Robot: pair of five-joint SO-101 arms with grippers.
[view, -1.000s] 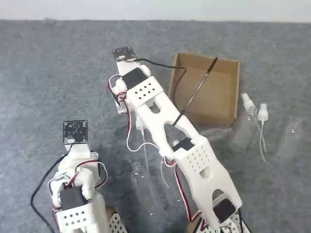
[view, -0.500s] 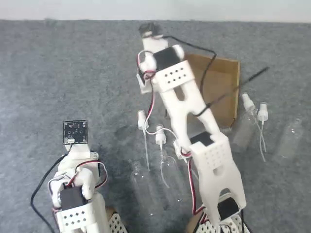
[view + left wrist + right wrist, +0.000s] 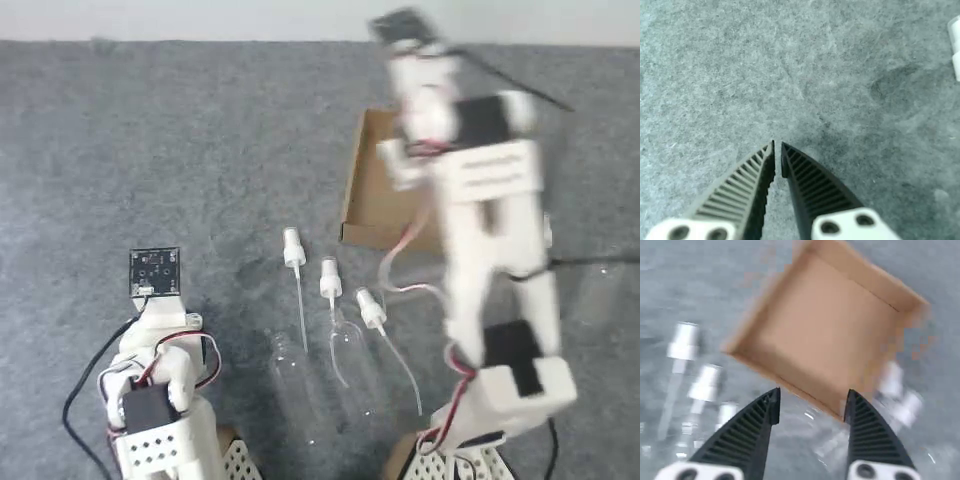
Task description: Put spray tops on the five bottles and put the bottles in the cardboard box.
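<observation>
The open cardboard box [image 3: 372, 205] [image 3: 825, 335] lies at the back of the grey carpet. My right arm [image 3: 490, 180] stretches over its right half. The right gripper [image 3: 812, 400] hangs open and empty above the box's near wall. Three white spray tops [image 3: 293, 246] [image 3: 330, 279] [image 3: 370, 306] with dip tubes lie in a row in front of the box, and show beside it from the right wrist [image 3: 683, 340]. Two clear bottles [image 3: 291, 380] [image 3: 350, 362] lie below them. My left gripper [image 3: 777, 145] is shut and empty, close over bare carpet at the front left.
More spray tops [image 3: 890, 380] lie past the box's other side in the right wrist view. A clear bottle [image 3: 600, 288] lies at the far right. A white piece [image 3: 955, 45] pokes in at the edge of the left wrist view. The left arm [image 3: 152, 395] sits at the front left.
The right arm has swung from the left of the box across to the right, over the box, uncovering the three spray tops. The left arm has not moved.
</observation>
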